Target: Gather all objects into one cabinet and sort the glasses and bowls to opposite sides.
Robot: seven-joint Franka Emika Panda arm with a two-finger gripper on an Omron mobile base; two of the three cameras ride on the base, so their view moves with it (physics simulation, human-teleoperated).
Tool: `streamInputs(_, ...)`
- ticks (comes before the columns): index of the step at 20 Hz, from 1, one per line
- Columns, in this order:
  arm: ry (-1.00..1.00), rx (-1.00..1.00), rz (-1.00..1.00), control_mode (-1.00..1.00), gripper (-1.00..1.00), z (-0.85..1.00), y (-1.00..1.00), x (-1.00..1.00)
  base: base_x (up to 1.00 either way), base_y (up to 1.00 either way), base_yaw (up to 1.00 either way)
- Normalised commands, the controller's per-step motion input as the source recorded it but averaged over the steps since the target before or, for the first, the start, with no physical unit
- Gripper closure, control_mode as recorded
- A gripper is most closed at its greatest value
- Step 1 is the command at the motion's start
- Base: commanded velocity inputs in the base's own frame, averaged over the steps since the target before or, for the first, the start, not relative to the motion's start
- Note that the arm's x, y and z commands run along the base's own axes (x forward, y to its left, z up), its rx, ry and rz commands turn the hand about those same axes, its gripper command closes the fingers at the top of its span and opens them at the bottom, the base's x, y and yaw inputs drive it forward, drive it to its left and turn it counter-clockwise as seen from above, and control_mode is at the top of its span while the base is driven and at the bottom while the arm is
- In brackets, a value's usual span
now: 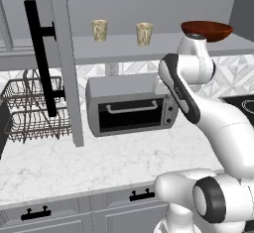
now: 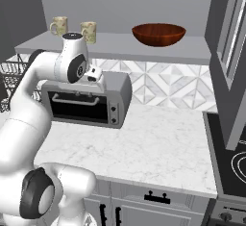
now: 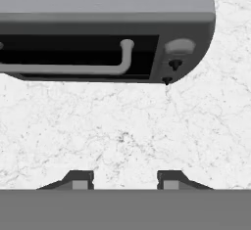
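The gripper (image 3: 125, 177) hangs released, its jaws apart with nothing between them, pointing down at the marbled surface (image 3: 122, 131) just in front of the grey toaster oven (image 3: 105, 28). Above, on the long grey shelf (image 2: 120, 47), two beige cups (image 2: 58, 26) (image 2: 88, 31) stand near each other, with the reddish-brown bowl (image 2: 159, 34) well apart toward the other end.

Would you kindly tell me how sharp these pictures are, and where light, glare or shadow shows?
Left base view: sharp, evenly lit; soft sheen on the bowl. Right base view: equally crisp, bowl interior glossy, faint shade under the shelf. Hand view: claw fingertips slightly soft at the edges, toaster oven and marble counter clear, no glare.
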Motion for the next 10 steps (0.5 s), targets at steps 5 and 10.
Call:
streamInputs(5,-0.02,0.00,0.00,-1.00,-1.00,0.00,0.00,-0.23,0.00,0.00,0.00)
streamInputs(10,-0.23,0.00,-0.01,-1.00,-1.00,0.01,-0.17,-0.92,0.00,0.00,0.00)
